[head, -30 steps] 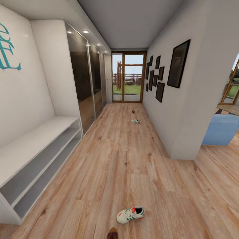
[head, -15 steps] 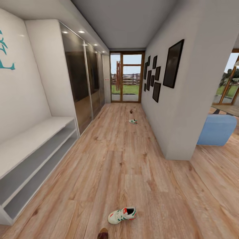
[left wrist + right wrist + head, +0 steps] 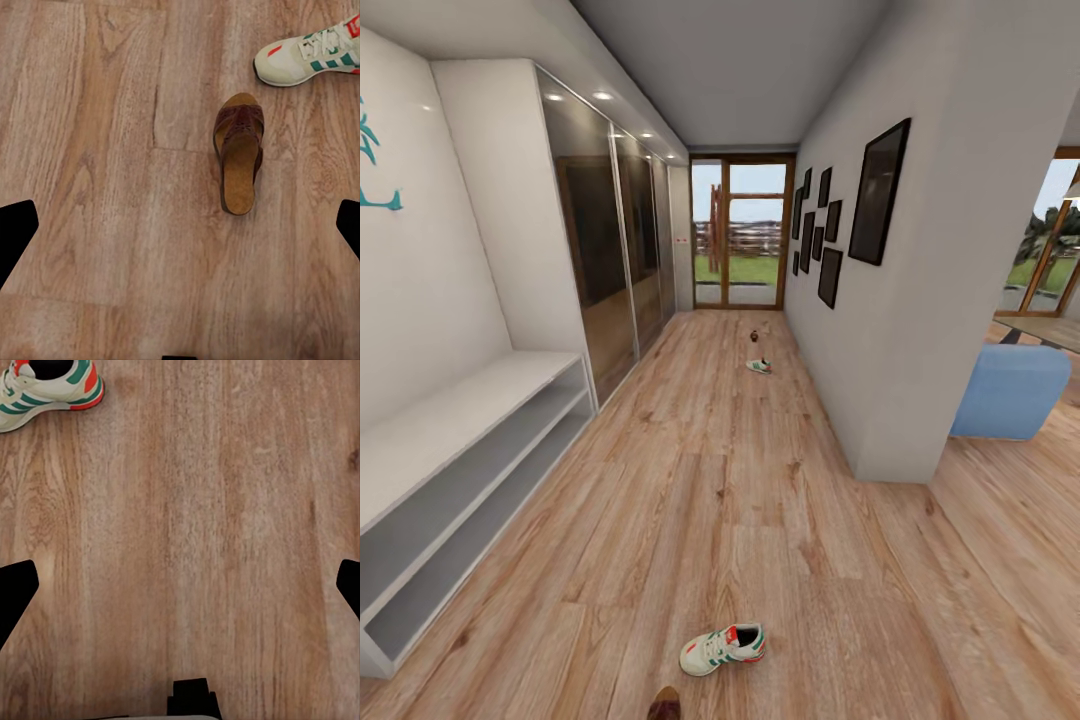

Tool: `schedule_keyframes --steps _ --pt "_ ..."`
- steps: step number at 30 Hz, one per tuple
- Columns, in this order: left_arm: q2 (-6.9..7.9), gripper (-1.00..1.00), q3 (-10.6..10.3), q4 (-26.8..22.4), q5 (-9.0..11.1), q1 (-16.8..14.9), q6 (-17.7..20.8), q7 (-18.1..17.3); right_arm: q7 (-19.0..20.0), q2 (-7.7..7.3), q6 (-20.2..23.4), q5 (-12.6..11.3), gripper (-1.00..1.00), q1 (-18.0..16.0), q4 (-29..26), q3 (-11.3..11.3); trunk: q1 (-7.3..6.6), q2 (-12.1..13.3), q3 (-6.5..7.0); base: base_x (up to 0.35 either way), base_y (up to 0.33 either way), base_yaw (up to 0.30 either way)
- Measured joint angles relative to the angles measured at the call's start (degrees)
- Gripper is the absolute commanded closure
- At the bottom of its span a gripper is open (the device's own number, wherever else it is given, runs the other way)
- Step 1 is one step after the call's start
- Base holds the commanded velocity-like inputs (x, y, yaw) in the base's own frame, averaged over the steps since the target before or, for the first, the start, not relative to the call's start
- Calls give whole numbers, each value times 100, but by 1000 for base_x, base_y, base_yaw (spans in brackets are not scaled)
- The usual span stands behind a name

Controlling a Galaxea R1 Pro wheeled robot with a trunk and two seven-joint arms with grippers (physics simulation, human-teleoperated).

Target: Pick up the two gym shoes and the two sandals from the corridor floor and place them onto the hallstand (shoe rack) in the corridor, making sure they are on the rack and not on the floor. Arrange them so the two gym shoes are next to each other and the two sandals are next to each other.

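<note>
One gym shoe (image 3: 722, 649), white with green stripes and red accents, lies on the corridor floor (image 3: 760, 520) close in front of me. A dark brown sandal (image 3: 665, 703) lies just nearer, cut by the picture's edge. Far down the corridor lie the second gym shoe (image 3: 759, 366) and, beyond it, a small dark sandal (image 3: 759, 336). My left gripper (image 3: 180, 232) hangs open over the floor, with the near sandal (image 3: 240, 161) and the gym shoe (image 3: 315, 56) ahead of it. My right gripper (image 3: 180, 592) is open above bare planks, apart from the gym shoe (image 3: 45, 390). The hallstand is in view along the left wall.
The hallstand, a low white two-tier bench (image 3: 450, 470), runs along the left wall, followed by dark glass wardrobe doors (image 3: 615, 240). A wall corner (image 3: 890, 440) juts in at the right, with a blue seat (image 3: 1010, 390) behind it. Glass doors (image 3: 745, 235) close the corridor's far end.
The whole head view has shifted a little, so the camera has turned slightly right; the near gym shoe and sandal now sit further left in the picture. Nothing on the floor has moved.
</note>
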Motion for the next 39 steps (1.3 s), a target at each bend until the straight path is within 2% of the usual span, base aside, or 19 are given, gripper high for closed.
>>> schedule_keyframes --steps 22,30,39 --pt "0 -100 0 0 0 0 0 0 1 0 0 0 -100 0 -3 0 0 0 0 107 -59 0" --pt "0 -100 2 0 0 4 0 0 0 0 0 0 -100 0 -3 0 0 0 0 1 -5 0" --pt "0 -100 7 0 0 9 0 0 -1 -1 0 0 -100 0 0 1 1 1 0 -197 0 0"
